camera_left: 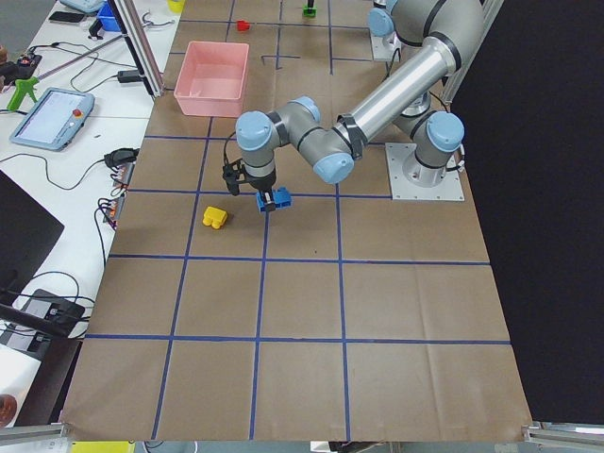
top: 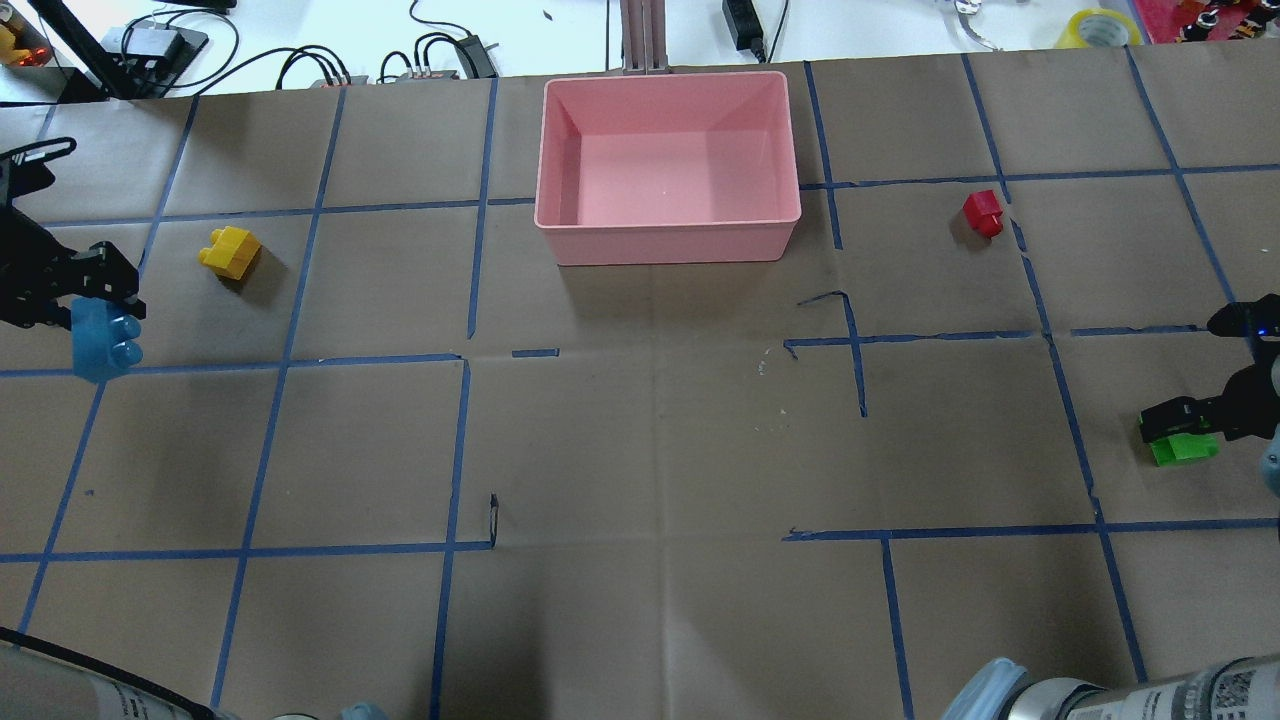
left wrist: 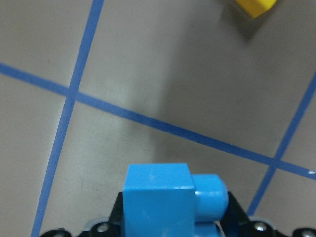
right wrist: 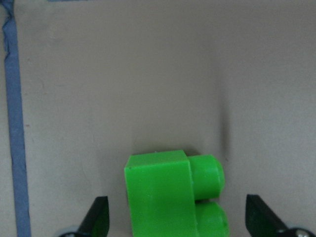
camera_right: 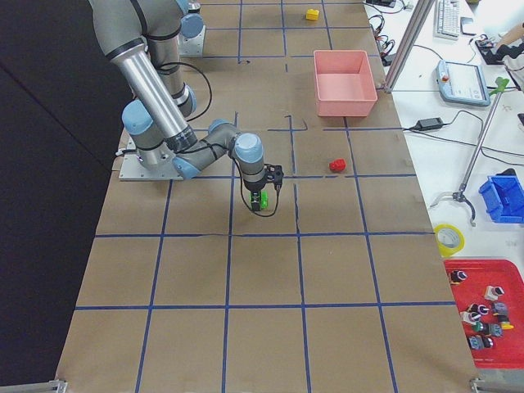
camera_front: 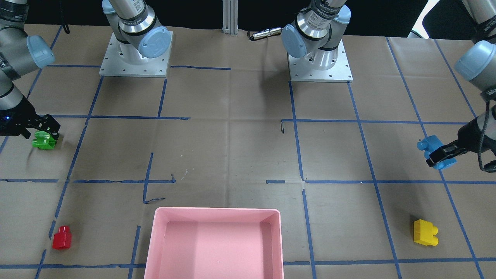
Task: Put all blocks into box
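My left gripper (top: 95, 300) is clamped on the light-blue brick (top: 104, 340), which I judge lifted clear of the table (top: 640, 450), ready to carry across. The yellow brick (top: 230, 252) lies loose nearby. The pink box (top: 665, 240) sits empty at the far middle, the small red brick (top: 983, 213) to its right. My right gripper (top: 1185, 425) straddles the green brick (top: 1183, 448), jaws wide apart and holding nothing, placed to close on it

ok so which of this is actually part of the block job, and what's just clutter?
Job: green block, with the right gripper open around it; light-blue block, held in the left gripper; yellow block; red block; pink box.

Lying about: tape roll, teach pendant, blue bin, cables.
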Robot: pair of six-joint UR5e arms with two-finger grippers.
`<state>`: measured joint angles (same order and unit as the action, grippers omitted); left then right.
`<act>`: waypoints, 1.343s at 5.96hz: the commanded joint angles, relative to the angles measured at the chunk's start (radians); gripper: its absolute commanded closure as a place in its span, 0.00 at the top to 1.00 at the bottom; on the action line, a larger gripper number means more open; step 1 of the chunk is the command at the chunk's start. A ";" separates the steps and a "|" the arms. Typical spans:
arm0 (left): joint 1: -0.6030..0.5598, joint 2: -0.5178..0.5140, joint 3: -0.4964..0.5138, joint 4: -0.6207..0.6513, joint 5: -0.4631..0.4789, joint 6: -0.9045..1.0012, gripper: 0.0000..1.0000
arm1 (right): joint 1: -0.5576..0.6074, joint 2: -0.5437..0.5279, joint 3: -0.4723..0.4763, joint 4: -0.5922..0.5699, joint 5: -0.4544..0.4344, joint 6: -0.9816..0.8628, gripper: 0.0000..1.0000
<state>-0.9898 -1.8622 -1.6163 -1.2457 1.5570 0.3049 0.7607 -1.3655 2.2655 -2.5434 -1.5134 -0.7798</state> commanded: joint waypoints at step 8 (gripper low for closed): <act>-0.754 -0.590 0.842 -0.085 -0.084 -0.527 0.25 | 0.002 -0.113 -0.125 0.290 -0.013 -0.058 0.09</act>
<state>-1.7115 -2.3749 -0.8102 -1.3916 1.4749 -0.1953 0.7612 -1.4291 2.1932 -2.3801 -1.5321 -0.8389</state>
